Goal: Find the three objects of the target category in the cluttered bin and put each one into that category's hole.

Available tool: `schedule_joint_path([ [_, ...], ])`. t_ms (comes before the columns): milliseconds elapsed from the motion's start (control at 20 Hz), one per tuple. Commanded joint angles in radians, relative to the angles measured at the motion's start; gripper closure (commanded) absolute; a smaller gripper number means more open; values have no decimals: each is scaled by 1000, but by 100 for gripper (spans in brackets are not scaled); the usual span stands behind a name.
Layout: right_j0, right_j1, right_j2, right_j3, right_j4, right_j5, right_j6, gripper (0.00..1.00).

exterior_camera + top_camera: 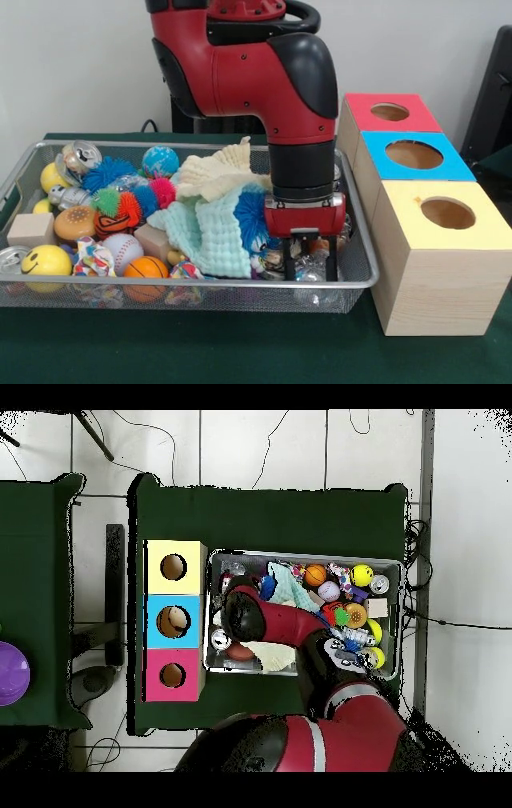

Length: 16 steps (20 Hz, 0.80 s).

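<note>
My gripper [309, 268] is down inside the right end of the wire mesh bin [200, 282]. Its black fingers [286, 262] stand apart on either side of a crumpled clear plastic bottle [310, 266]; whether they press on it I cannot tell. In the overhead view the arm [262, 616] covers the gripper and that end of the bin [392, 566]. Three wooden boxes with round holes stand beside the bin: red [364, 108], blue [376, 166] and yellow [436, 280]. From above they show as yellow [158, 554], blue [158, 606] and red [158, 662].
The bin is full of clutter: a mint cloth [208, 232], a cream cloth [210, 172], a blue spiky ball [252, 212], a smiley ball [46, 260], a baseball [122, 248], a small basketball [146, 268], a wooden block [30, 229] and crushed cans [80, 156].
</note>
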Motion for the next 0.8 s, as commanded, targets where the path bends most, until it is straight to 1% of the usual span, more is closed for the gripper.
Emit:
schedule_joint_path([
  [50,-61,15,22,17,17,157,119,0],
  [250,-74,17,36,26,4,152,118,0],
  [400,-73,22,36,13,7,155,119,0],
  [600,-69,71,39,-37,1,141,106,0],
  [800,-43,128,19,-84,2,105,106,0],
])
